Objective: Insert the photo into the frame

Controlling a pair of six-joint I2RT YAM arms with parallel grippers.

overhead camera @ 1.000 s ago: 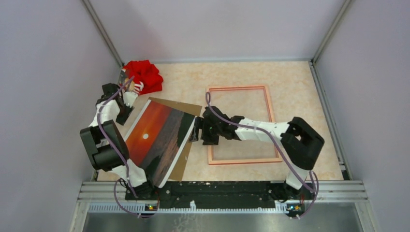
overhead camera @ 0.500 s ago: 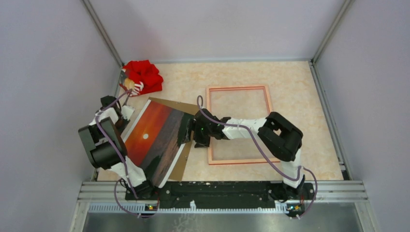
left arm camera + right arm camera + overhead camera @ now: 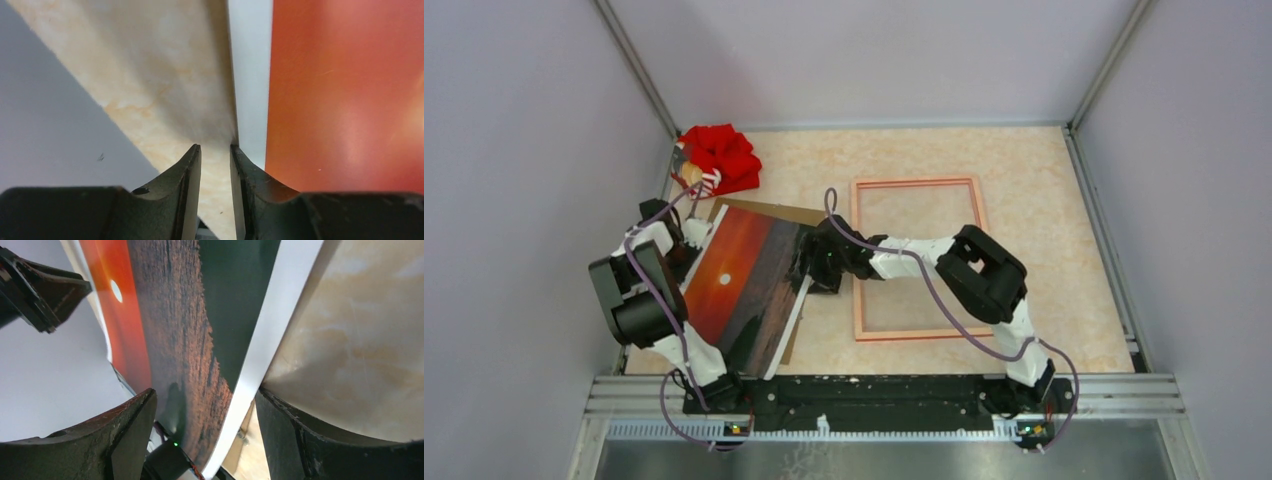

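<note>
The photo (image 3: 749, 285), lying tilted over the brown backing panel (image 3: 764, 208) just left of the frame (image 3: 914, 184), is seemingly being taken up, the left gripper (image 3: 215, 150) showing a slim gap at its white border, grip unclear, and the right gripper (image 3: 205, 392) straddling the opposite edge wide open, so clamping and carrying it rightward are likely coming next.

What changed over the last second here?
The right gripper slid left, its open jaws straddling the right edge of the photo. The photo and the brown backing panel beneath it shifted slightly. The left gripper narrowed its jaws at the photo's left edge, with a gap still showing. The frame and the red cloth stayed put.
</note>
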